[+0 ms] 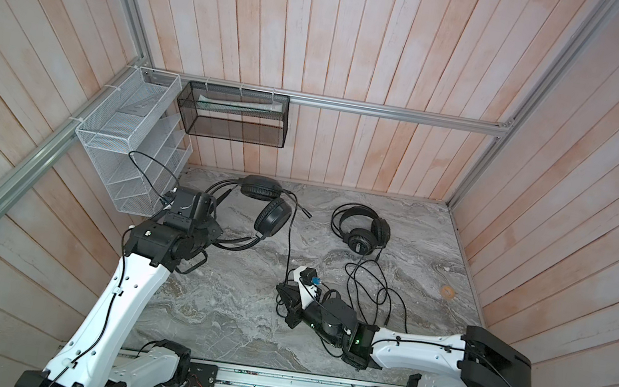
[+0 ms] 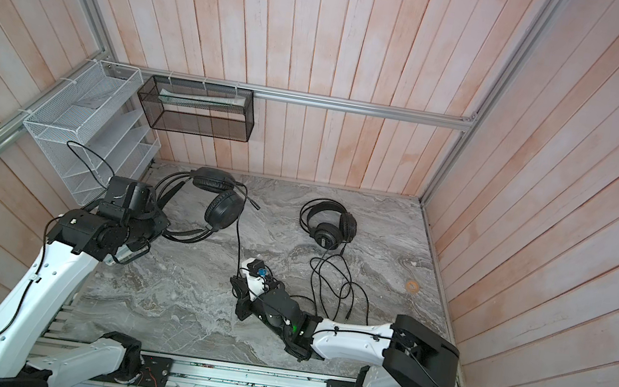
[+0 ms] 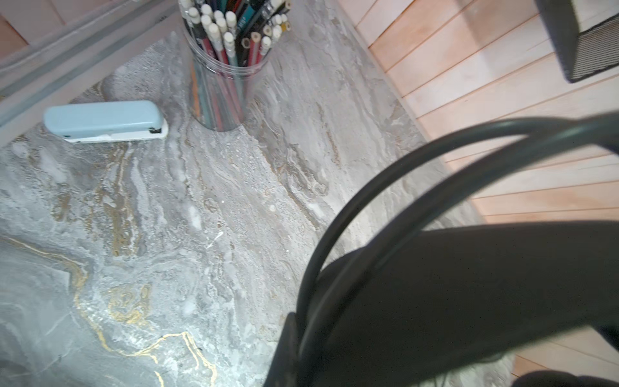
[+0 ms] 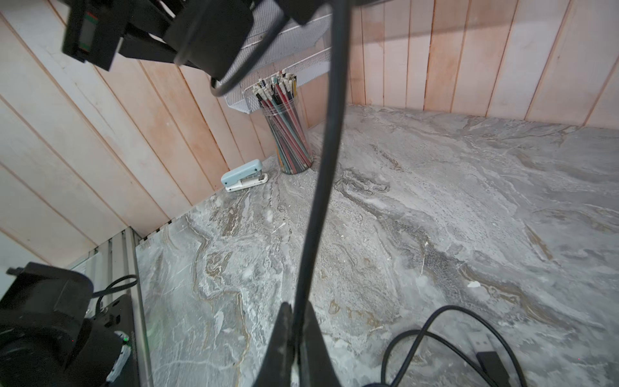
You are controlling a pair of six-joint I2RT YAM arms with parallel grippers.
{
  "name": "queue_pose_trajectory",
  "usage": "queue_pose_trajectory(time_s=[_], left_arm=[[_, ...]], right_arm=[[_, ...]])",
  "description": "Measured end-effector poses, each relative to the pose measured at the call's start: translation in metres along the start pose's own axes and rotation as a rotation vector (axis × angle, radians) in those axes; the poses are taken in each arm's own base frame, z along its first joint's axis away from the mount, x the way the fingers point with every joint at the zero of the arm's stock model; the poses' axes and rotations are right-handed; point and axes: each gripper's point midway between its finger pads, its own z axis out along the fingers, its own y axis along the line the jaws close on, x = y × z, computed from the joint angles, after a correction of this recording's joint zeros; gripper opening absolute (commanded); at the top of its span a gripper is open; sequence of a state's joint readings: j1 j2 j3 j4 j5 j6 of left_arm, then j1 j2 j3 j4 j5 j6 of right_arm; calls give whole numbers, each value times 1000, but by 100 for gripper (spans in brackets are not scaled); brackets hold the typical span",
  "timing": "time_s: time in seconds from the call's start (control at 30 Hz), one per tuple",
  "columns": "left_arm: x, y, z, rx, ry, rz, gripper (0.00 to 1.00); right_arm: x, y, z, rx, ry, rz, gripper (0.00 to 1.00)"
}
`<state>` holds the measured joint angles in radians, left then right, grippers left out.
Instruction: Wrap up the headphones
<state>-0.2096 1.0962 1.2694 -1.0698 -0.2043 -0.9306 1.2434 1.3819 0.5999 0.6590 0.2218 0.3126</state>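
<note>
The mic headset (image 1: 267,213) is seen at the far left, its headband clamped by the left gripper (image 1: 213,235). The jaws are pressed together on the band, though the fingertips are hidden under the wrist in both top views. Whether the cups are clear of the table (image 1: 221,315) cannot be told.

Its cable (image 4: 320,187) is run from the cups toward the near side. It is pinched by the right gripper (image 4: 296,321), fingers closed tight on it, near the middle of the table. The grille headset (image 1: 363,230) lies at the far right, untouched, with its loose cable (image 1: 347,270) sprawled in loops toward the right arm.

Trouble is easily imagined from here.

- **Too hard a pull:** the headband could be dragged out of the left grip, since thin, smooth wires are being held.
- **Too light a pinch:** the cable could slide through the fingers, and the winding would be lost.
- **A snag:** the boom mic (image 1: 303,211) juts out just beside the cable's path and could catch a turn.
- **A tangle:** a stray loop (image 4: 445,307) with a plug (image 4: 489,360) lies just beside the right gripper. Whose it is cannot be told. If it is swept up in a circling move, the two cables could be tangled and the grille headset dragged along.
</note>
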Motion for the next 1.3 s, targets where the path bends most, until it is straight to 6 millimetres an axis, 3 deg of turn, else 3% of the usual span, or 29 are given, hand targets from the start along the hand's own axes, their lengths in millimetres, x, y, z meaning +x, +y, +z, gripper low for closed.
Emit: queue_pose_trajectory(time_s=[0.13,0.37,0.57,0.73,0.93,1.07,1.17,1.3], left_arm=[[1,19,9,-87,-29,96,0],[14,46,20,-134,-37,337,0],[31,39,21,-56,-44,535,0],[53,16,-1,137,-78,653,0],[64,-10,-32,338,-134,721,0],[77,-21,-43,421,-122,771,0],[84,-25,-50,466,-114,792,0],[85,-27,-57,502,-121,793,0]], right_arm=[[-16,8,-19,-5,67,-55,0],[-81,13,-60,49,124,-171,0],[-131,-4,-78,222,190,-315,0],[-163,-13,-69,351,245,-453,0],[-190,-29,-51,440,284,-565,0],[-214,-36,-30,473,278,-595,0],[-217,-38,-12,469,290,-616,0],[-204,-51,6,454,342,-634,0]])
